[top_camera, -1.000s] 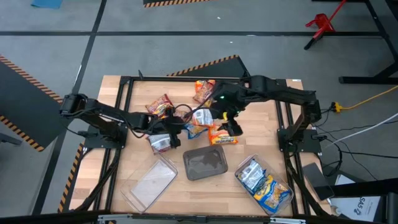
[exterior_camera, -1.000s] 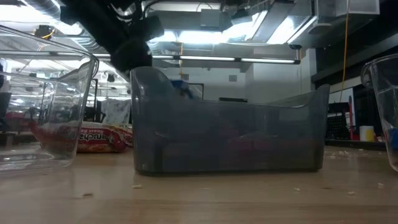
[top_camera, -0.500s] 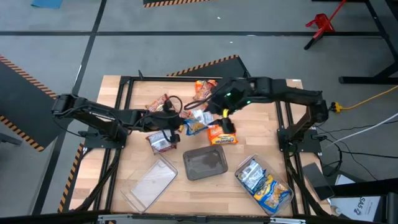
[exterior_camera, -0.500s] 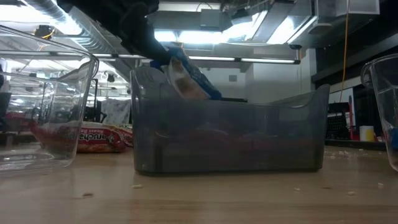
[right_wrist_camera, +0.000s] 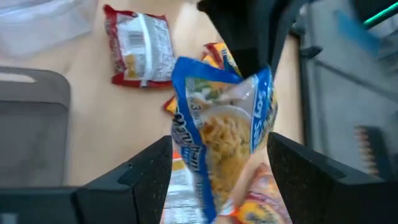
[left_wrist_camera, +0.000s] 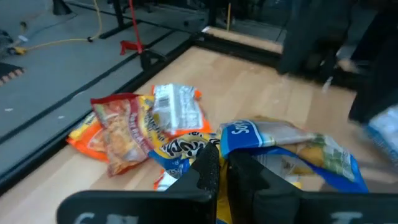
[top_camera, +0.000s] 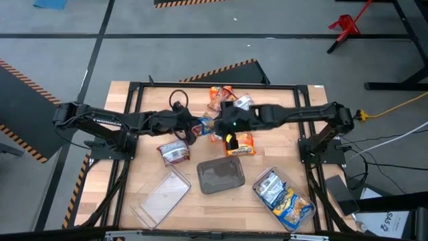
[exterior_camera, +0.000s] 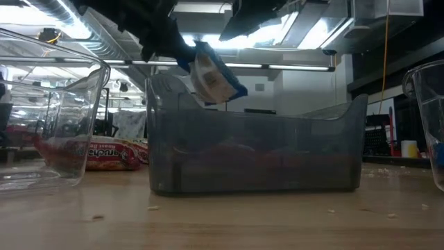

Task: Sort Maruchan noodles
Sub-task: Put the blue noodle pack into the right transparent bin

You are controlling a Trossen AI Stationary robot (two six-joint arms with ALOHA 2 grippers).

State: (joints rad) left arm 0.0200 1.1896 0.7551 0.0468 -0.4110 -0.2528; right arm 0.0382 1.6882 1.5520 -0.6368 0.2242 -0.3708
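A blue-and-white noodle packet (right_wrist_camera: 217,143) hangs in the air over the middle of the table, with my left gripper (left_wrist_camera: 219,167) shut on it. My right gripper (right_wrist_camera: 221,171) is open right at the packet, one finger on each side of it; I cannot tell whether they touch it. Under them, orange packets (left_wrist_camera: 118,127) lie flat on the wood. A dark red packet (top_camera: 174,152) lies left of centre. More orange packets lie at the far side (top_camera: 221,94) and in the middle (top_camera: 239,144). My left gripper pinches one end edge of the blue-and-white packet (left_wrist_camera: 235,144) between its two shut fingers. The fingers come nearly level from the table's left side, tipped a little down. The packet (exterior_camera: 211,73) sticks out past them, tilted, lifted clear of the table and the other packets.
A grey tray (top_camera: 221,175) stands near the middle front. A clear tray (top_camera: 160,195) is at the front left. Another clear tray (top_camera: 304,213) at the front right holds blue-and-white packets. A black frame (top_camera: 134,100) borders the table.
My left gripper has risen and rolled, lifting the blue-and-white packet clear of the pile. My right gripper has come down and toward the table's left, up to the packet, its fingers still apart.
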